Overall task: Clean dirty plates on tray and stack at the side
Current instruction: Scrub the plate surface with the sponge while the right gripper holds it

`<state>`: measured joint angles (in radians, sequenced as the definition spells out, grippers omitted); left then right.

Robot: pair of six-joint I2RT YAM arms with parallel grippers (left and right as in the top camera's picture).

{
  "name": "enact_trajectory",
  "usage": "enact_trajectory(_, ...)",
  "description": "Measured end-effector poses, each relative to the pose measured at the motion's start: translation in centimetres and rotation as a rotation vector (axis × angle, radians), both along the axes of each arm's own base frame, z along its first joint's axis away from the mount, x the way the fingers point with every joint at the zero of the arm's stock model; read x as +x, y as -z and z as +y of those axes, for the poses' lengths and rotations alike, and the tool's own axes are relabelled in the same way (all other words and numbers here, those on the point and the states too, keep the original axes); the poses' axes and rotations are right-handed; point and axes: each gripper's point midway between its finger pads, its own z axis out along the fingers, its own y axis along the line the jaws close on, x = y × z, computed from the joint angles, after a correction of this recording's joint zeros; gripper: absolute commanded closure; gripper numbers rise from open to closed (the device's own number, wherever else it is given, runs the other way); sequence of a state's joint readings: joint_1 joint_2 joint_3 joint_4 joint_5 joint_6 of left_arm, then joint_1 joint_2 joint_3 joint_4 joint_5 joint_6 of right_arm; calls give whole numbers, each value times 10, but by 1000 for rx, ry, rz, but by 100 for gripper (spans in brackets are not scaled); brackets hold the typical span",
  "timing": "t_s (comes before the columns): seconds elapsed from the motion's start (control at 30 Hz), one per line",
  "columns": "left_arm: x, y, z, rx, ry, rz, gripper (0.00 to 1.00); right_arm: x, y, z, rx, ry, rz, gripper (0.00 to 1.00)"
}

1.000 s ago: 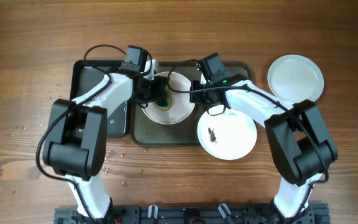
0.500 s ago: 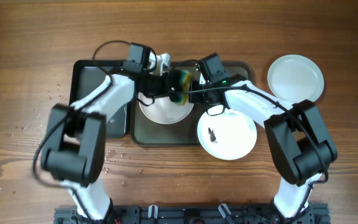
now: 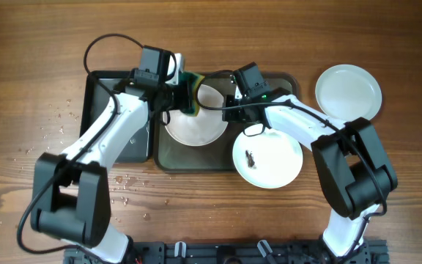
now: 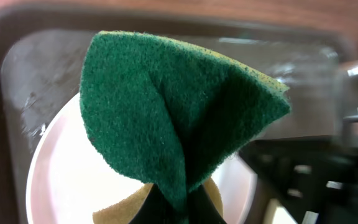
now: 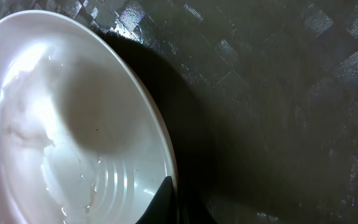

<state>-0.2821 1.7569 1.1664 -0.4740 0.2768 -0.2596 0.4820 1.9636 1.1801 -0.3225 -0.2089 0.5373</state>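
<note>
Wooden table: I see the wooden table [image 3: 20, 88] under both arms, with small specks scattered over its left part.
Tray: the dark grey-green tray [image 3: 196, 155] lies in the middle of the table, and its surface looks wet and glossy from the right wrist camera [image 5: 278, 93].
Black tray: a narrower black tray [image 3: 101, 95] sits just beside it on the left, rims touching.
Centre plate: the centre plate [image 3: 196, 125] is on the tray, towards its left end, with water streaks inside [image 5: 61, 118].
Smeared plate: the smeared plate [image 3: 269, 161] lies over the tray's front right rim, partly out over the table.
Clean plate: the clean plate [image 3: 348, 91] rests on the table, apart from the tray's right end.
Sponge: a green and yellow sponge [image 4: 166, 112] is folded and hangs above the centre plate's far rim.
Left gripper: my left gripper [image 4: 182, 208] has its fingers pinched tight on the sponge's middle.
Right gripper: my right gripper [image 5: 173, 199] is closed, apparently nipping the centre plate's right rim, though only the fingertips show.
Smear: a small black smear [image 3: 249, 158] marks the smeared plate, left of its middle.
</note>
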Motion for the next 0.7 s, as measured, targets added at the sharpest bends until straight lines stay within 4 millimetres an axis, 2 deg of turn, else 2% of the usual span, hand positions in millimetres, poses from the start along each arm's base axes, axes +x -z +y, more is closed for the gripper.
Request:
enact_trajectory(0.13,0,25,6,41,-2,16,96,0,0,0,1,-2,-2,96)
enact_trajectory(0.27,1,39,8,65,4,17,96,0,0,1,1,-5,-4,96)
enact_trajectory(0.47,11,40,9,80,6,-25,96,1,-1,2,3,-7,-6,96)
enact_trajectory(0.7,4,45,11,92,10,8,96,0,-1,3,8,-11,-5,96)
